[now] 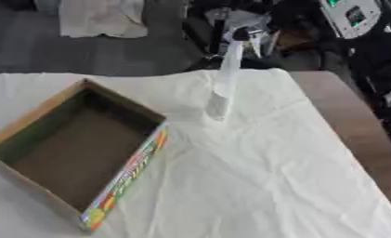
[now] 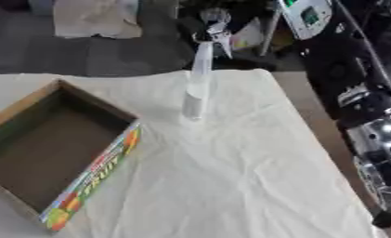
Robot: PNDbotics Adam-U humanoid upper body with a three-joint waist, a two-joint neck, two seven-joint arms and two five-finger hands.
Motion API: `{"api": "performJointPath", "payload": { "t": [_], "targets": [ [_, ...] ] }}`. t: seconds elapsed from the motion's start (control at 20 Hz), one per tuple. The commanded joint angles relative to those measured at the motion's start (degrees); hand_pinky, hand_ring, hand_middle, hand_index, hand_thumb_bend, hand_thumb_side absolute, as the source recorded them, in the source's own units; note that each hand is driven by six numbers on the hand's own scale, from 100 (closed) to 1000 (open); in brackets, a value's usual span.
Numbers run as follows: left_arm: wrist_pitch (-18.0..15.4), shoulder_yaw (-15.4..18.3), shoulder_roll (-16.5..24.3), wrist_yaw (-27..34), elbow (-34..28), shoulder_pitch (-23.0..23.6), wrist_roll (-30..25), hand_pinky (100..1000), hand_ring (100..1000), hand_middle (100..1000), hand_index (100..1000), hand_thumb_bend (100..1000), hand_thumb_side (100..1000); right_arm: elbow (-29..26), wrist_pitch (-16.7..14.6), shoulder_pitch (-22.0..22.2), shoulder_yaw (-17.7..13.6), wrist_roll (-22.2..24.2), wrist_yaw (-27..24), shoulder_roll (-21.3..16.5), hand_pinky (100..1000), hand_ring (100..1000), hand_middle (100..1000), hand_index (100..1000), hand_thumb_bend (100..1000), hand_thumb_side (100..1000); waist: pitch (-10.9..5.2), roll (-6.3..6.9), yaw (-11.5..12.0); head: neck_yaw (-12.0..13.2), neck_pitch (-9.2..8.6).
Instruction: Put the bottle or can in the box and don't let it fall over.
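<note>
Left eye view. Nearest item: cardboard box (image 1: 76, 148), open-topped, lying at the lower left of the table (image 1: 344, 125), one long outer side printed in bright colours. Contents: nothing to be seen on its brown floor. White cloth (image 1: 255, 176), creased, covers most of the table; bare brown surface shows along the right edge. Bottle (image 1: 223, 88), tall, slender and clear, stands upright on the cloth, just beyond the box's far right corner and apart from it; dark cap at top. Part of a robot arm appears along the upper right edge of this view.

Right eye view. Same box, cloth and bottle, set slightly further left. Item seen more fully than in the other view: robot arm (image 2: 365, 135), black with silver joints, running down the right edge, well apart from the bottle. A dark tip at the lower right corner may be part of the right robot hand (image 2: 385, 218); whether its fingers are spread or curled cannot be told. Left robot hand: none shown.
</note>
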Motion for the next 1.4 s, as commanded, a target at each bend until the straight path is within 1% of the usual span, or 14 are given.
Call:
{"api": "performJointPath", "payload": {
  "t": [0.05, 0.5, 1.4],
  "targets": [
    [0.12, 0.03, 1.34, -0.1, -1.18, -0.55, -0.08, 936, 564, 703, 606, 176, 858, 0.52, -1.19, -1.42, -0.94, 0.6, 1.77, -0.99, 891, 865, 948, 885, 453, 448, -0.74, 0.18, 0.06, -0.23, -0.77],
    [0.17, 0.02, 1.25, -0.18, -1.18, -0.6, -0.06, 937, 563, 703, 605, 176, 860, 1.98, -1.94, -1.65, -1.39, 0.15, 3.34, -0.6, 891, 867, 950, 886, 442, 450, -0.1, 0.22, 0.31, -0.29, -1.01],
    [0.38, -0.15, 1.12, -0.29, -1.18, -0.65, -0.24, 939, 561, 703, 603, 176, 865, 4.02, -1.66, -2.03, -2.81, -2.21, 6.52, -0.55, 888, 863, 945, 882, 434, 441, 0.97, 0.09, 0.45, 0.09, -1.36]
  ]
}}
